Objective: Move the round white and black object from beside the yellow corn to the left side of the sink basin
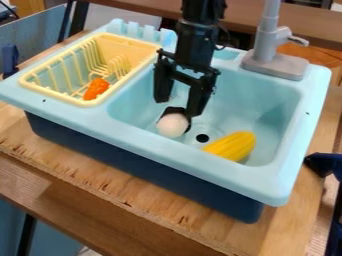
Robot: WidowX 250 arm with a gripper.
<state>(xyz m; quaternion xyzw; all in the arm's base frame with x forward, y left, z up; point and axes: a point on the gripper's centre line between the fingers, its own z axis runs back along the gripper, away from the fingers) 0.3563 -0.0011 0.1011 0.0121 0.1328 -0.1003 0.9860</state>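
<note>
Dark patch at the far side of the white round object (172, 126): can't make out what it is. Upper arm cut off at top edge. My gripper (178, 107) points down into the sink (264, 95), fingers wide apart, nothing clamped. White object just below and near of the tips; contact unclear. Yellow ridged piece (232, 146) lies right of the drain (202, 138).

Pale, rounded thing (172, 125) — low in the light-blue basin (264, 102), near the drain (202, 138) — its smooth side showing.
</note>
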